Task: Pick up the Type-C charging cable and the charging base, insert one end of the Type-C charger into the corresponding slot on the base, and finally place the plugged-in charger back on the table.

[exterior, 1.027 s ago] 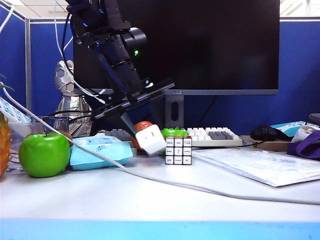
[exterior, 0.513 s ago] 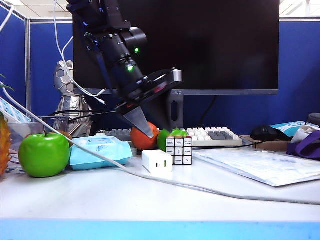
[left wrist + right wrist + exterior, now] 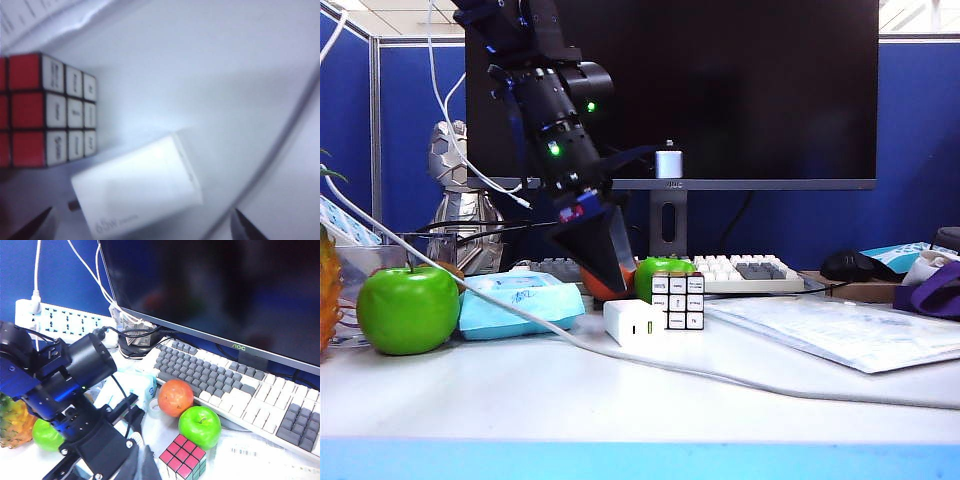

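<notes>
The charging base (image 3: 634,323) lay free on the counter (image 3: 640,400) beside the puzzle cube (image 3: 679,301), under the spread left end effector (image 3: 605,262), while the shut right end effector was unseen.

Glossy white plastic charging base (image 3: 137,192) – smooth matt table (image 3: 620,400), shiny-tiled puzzle cube (image 3: 47,110).

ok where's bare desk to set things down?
Bare: the table front strip, between the grey cord and blue edge. Crowded: behind it, around the charging base, cube, wipes pack, under the open left gripper.
</notes>
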